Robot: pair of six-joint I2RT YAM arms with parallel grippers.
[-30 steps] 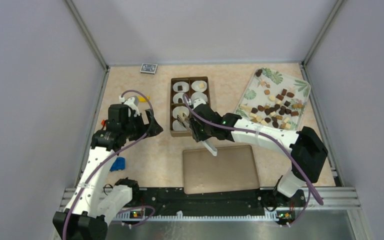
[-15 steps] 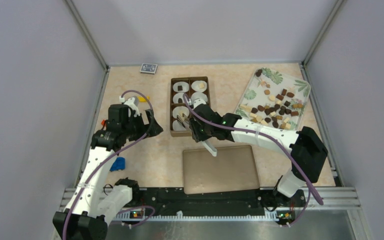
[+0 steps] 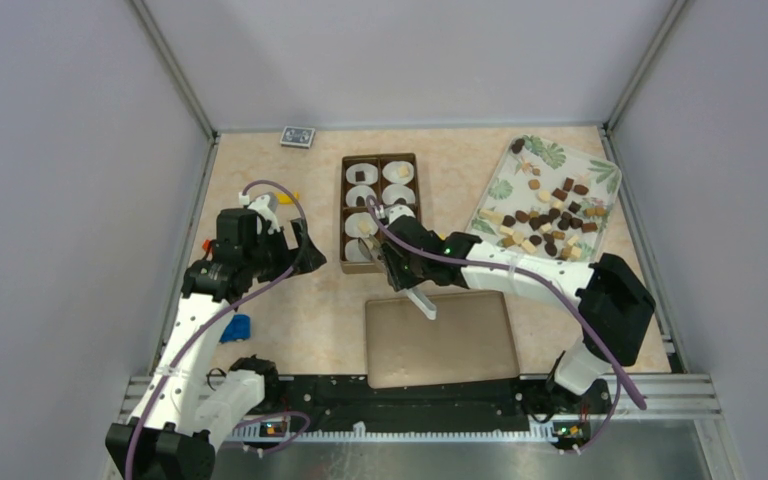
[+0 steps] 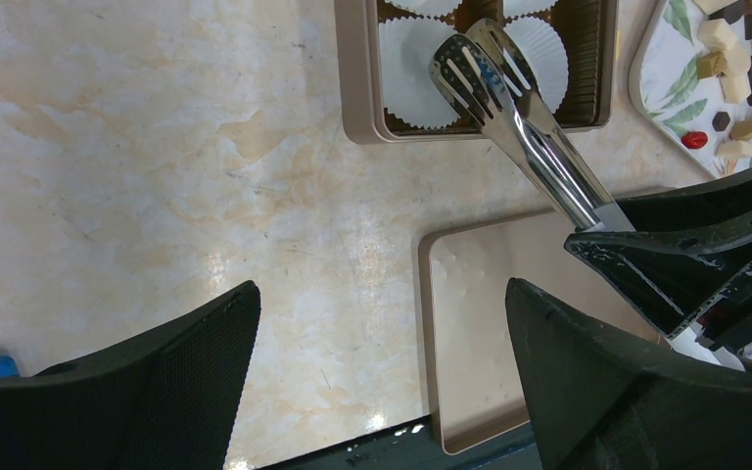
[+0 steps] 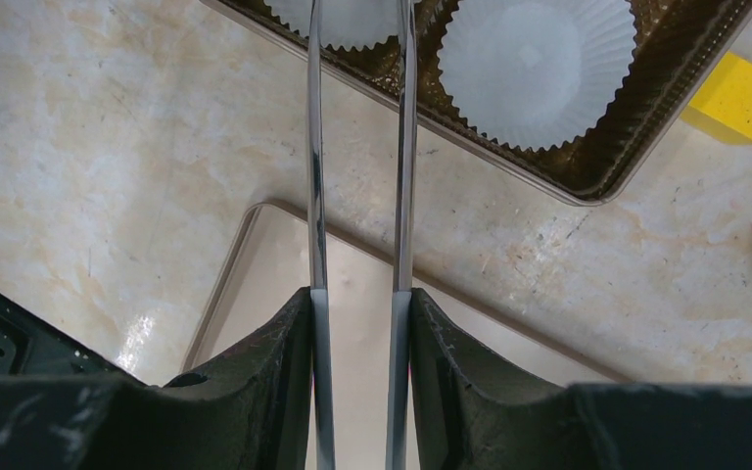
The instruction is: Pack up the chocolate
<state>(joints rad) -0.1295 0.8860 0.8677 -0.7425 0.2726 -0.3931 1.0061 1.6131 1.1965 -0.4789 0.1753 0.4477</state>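
Right pincer (image 5: 357, 305) clamped on metal tongs (image 4: 539, 147); left pincer (image 4: 382, 294) wide open, empty.
Tongs tips sit over the paper cups (image 4: 411, 78) at the near end of the brown box (image 3: 344, 215). Chocolate (image 3: 550, 215) mostly scattered on the leaf-print tray (image 3: 605, 175) at desk right, well apart from the box; a few pieces lie in the far cups. Left pincer hovers over the desk (image 4: 157, 147) left of the box.
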